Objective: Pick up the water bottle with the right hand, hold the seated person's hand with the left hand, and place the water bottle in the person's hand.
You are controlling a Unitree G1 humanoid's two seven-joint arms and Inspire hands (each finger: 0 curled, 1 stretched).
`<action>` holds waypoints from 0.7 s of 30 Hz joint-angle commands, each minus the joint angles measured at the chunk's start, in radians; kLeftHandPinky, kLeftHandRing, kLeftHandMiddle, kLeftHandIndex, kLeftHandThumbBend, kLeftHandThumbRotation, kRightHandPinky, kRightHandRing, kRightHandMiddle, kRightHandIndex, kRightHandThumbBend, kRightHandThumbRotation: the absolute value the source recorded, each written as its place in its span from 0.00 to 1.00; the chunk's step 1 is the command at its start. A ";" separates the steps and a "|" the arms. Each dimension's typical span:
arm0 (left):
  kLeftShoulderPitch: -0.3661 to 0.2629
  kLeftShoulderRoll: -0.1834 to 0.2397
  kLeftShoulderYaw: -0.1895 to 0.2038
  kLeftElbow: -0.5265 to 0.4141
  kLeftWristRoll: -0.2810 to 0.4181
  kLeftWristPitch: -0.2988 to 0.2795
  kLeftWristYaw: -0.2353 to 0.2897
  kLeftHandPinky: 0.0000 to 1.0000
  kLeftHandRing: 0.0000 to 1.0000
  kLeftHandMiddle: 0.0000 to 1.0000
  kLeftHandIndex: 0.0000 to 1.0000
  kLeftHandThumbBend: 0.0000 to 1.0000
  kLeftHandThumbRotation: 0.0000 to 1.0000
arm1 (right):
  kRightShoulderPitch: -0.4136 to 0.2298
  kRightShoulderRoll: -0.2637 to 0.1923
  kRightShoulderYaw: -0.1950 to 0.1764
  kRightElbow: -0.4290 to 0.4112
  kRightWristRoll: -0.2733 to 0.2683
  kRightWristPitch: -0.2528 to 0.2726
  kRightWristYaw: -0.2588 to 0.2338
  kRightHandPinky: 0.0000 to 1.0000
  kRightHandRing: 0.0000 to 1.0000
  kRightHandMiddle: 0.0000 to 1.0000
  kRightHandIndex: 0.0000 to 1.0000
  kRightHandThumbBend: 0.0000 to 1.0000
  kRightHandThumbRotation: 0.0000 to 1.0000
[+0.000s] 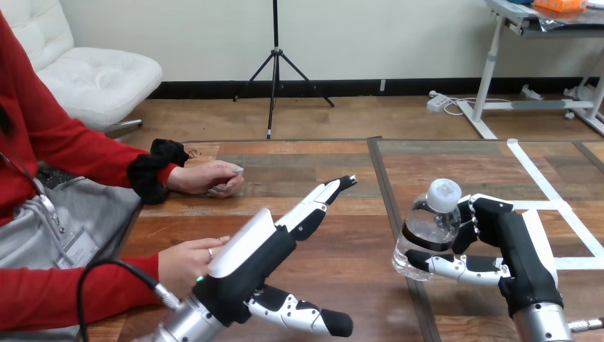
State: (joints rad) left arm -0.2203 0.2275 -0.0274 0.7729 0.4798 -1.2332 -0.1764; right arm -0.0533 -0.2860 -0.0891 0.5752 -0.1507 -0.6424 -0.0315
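Water bottle (427,231) was clasped in the curled fingers of the right robot hand (516,253) over the worktop (342,271) at its right side, while the left robot hand (260,260), fingers straight and empty, lay beside the person's near hand (186,263), which, unheld, might shift and drop the bottle.

Bare table left of the water bottle (427,226), shut off farther left by three hands.

Just left of the bottle the table (349,249) lies bare from near edge to far edge, a wide lane. The right hand (523,256), curled round the bottle, blocks its right side. Beyond the lane the left hand (249,260) slants across with straight fingers, its thumb low toward the near edge. Farther left, the person's nearer hand (186,262) is partly covered by it; whether they touch cannot be told. The person's farther hand (210,178) rests far-left of the bottle, apart from those fingertips. Right of the bottle, white tape (538,178) lies flat.
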 commanded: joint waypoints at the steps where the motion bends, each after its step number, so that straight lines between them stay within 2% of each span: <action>1: -0.002 0.058 0.014 -0.105 0.045 0.022 0.066 0.97 1.00 1.00 1.00 1.00 0.71 | -0.030 -0.031 -0.018 -0.099 0.028 -0.008 0.018 0.32 0.36 0.42 0.42 0.88 0.00; 3: 0.004 0.071 0.019 -0.126 0.066 0.032 0.087 0.97 1.00 1.00 1.00 1.00 0.71 | -0.026 -0.032 -0.020 -0.107 0.031 -0.007 0.025 0.32 0.36 0.42 0.42 0.88 0.01; 6: 0.016 0.101 0.041 -0.184 0.143 0.058 0.150 0.97 1.00 1.00 1.00 1.00 0.72 | -0.017 -0.039 -0.020 -0.120 0.026 -0.017 0.033 0.31 0.36 0.42 0.42 0.88 0.02; 9: 0.027 0.126 0.042 -0.220 0.170 0.085 0.178 0.98 1.00 1.00 1.00 1.00 0.72 | -0.013 -0.038 -0.022 -0.128 0.028 -0.017 0.037 0.31 0.35 0.42 0.42 0.88 0.03; 15: 0.057 0.204 0.056 -0.317 0.183 0.160 0.184 1.00 1.00 1.00 1.00 1.00 0.72 | 0.003 -0.041 -0.024 -0.161 0.024 0.002 0.041 0.29 0.34 0.41 0.41 0.89 0.06; 18: 0.073 0.235 0.061 -0.357 0.158 0.196 0.168 1.00 1.00 1.00 1.00 1.00 0.70 | 0.014 -0.043 -0.022 -0.189 0.021 0.027 0.044 0.29 0.34 0.41 0.41 0.90 0.07; 21: 0.084 0.270 0.073 -0.399 0.171 0.221 0.178 1.00 1.00 1.00 1.00 1.00 0.68 | 0.018 -0.047 -0.020 -0.196 0.020 0.021 0.045 0.28 0.34 0.41 0.41 0.90 0.08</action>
State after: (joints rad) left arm -0.1287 0.4279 0.0085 0.4777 0.6574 -1.0482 -0.0229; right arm -0.0028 -0.3163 -0.0902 0.4583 -0.1469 -0.6189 0.0134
